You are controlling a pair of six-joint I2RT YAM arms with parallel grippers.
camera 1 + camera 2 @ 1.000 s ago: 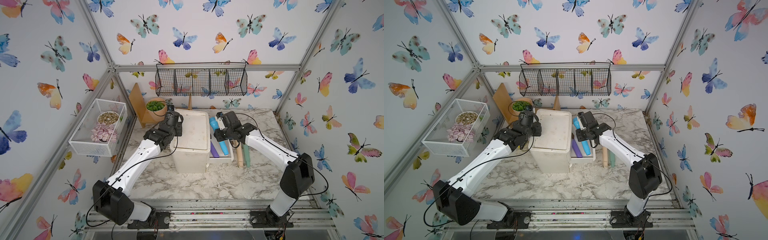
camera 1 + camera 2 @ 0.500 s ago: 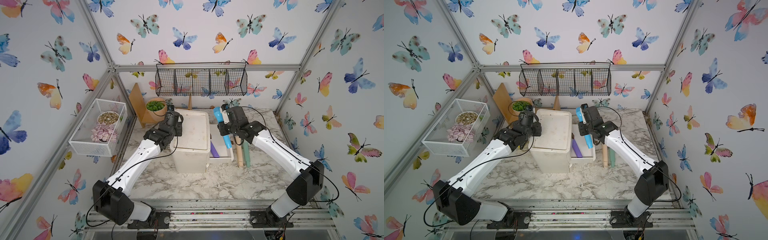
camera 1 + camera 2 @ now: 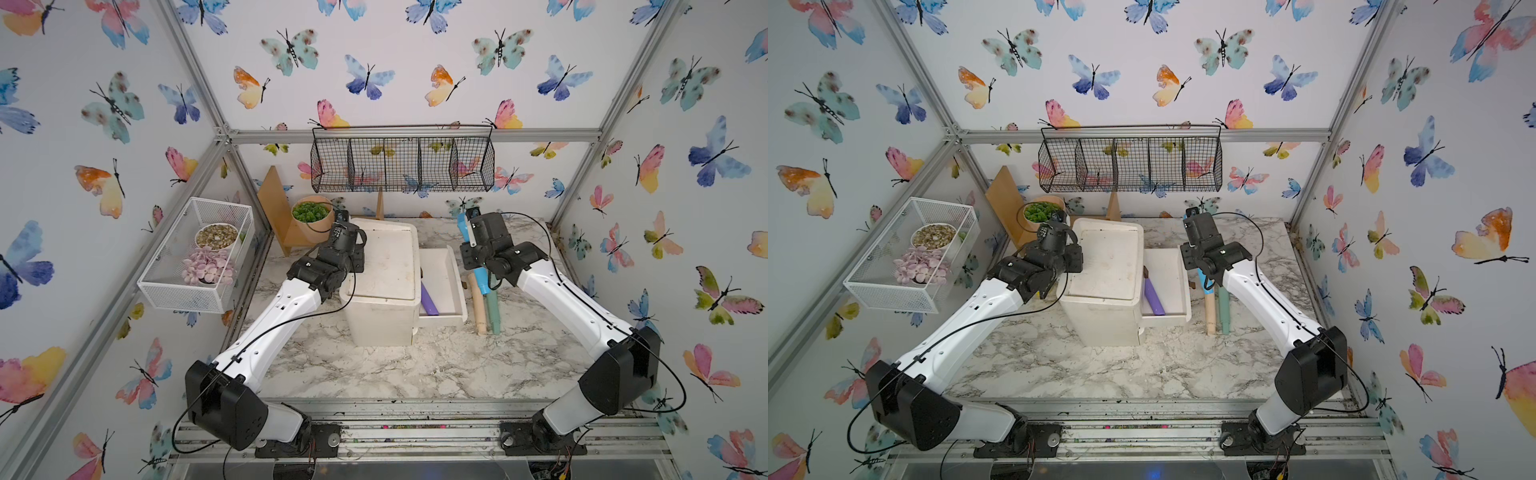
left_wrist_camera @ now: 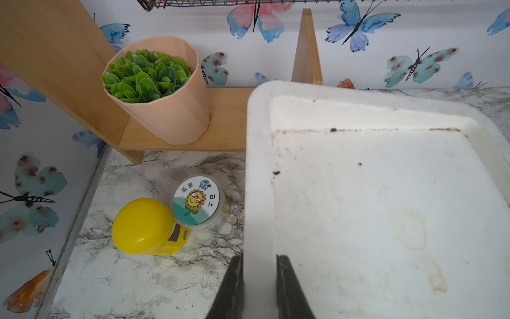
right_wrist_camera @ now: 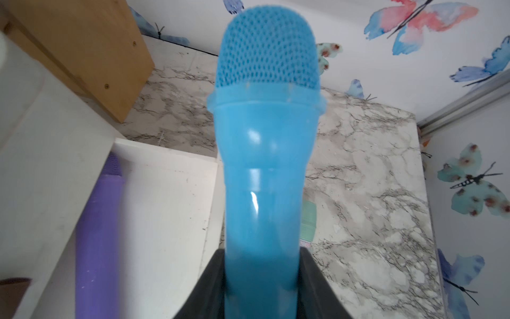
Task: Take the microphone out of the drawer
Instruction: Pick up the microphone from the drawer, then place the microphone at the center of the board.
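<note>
White box (image 3: 384, 266): we pinch its rim with left claw (image 4: 259, 287) | drawer (image 3: 442, 270): open, purple tube (image 3: 428, 299) inside | mic (image 5: 265, 138): just lifted out, now aloft beside drawer, clamped in right claw (image 5: 262, 256) | we judge removal done, set-down pending

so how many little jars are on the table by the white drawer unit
2, seen only from the left wrist: a yellow-lidded jar and, right beside it, a sunflower-label jar, both on the table beside the drawer unit. More could be hidden behind the unit.
</note>
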